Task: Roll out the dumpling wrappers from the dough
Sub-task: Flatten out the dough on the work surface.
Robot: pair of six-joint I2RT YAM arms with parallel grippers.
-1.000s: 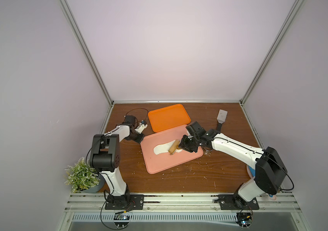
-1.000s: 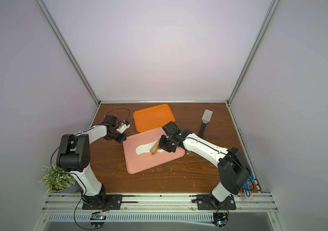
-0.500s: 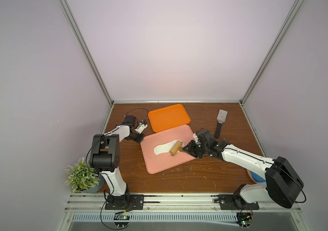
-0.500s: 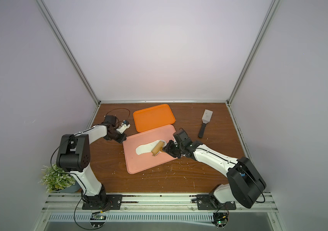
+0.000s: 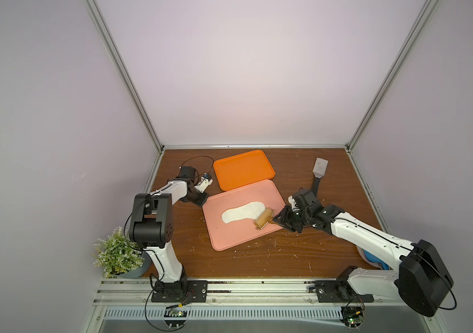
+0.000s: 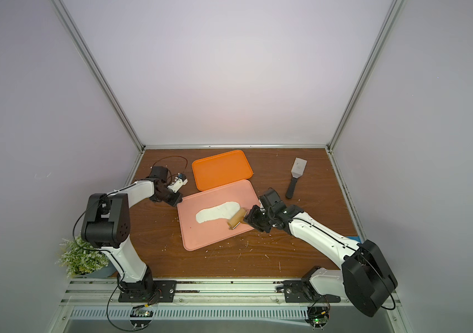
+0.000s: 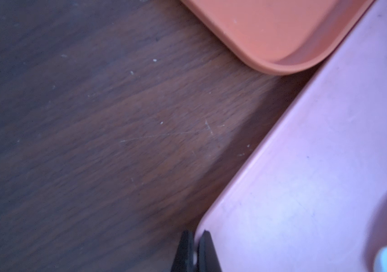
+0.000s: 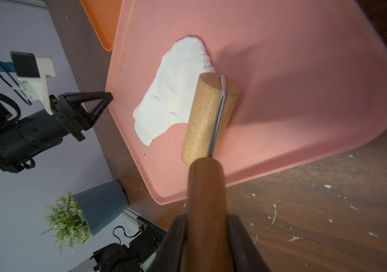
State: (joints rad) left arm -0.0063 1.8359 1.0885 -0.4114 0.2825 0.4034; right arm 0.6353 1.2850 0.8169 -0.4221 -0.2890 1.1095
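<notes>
A long, irregular sheet of white dough (image 5: 239,215) (image 6: 215,214) lies flat on the pink tray (image 5: 229,239) (image 6: 206,239). A wooden roller (image 5: 264,219) (image 8: 207,117) rests on the tray at the dough's right end, overlapping its edge. My right gripper (image 5: 280,220) (image 8: 206,226) is shut on the roller's dark wooden handle, just past the tray's right rim. At the tray's far-left corner my left gripper (image 5: 203,201) (image 7: 195,237) is shut on the rim, low over the table. No dumpling wrappers are in view.
An empty orange tray (image 5: 242,170) lies just behind the pink tray, almost touching it. A metal spatula (image 5: 319,173) lies at the back right. A potted plant (image 5: 117,253) stands at the front left corner. White dough crumbs dot the wooden table (image 5: 258,259).
My right gripper has drawn the roller rightward and toward the front along the dough, to its right end, and the right arm has dropped lower. The left arm has not moved.
</notes>
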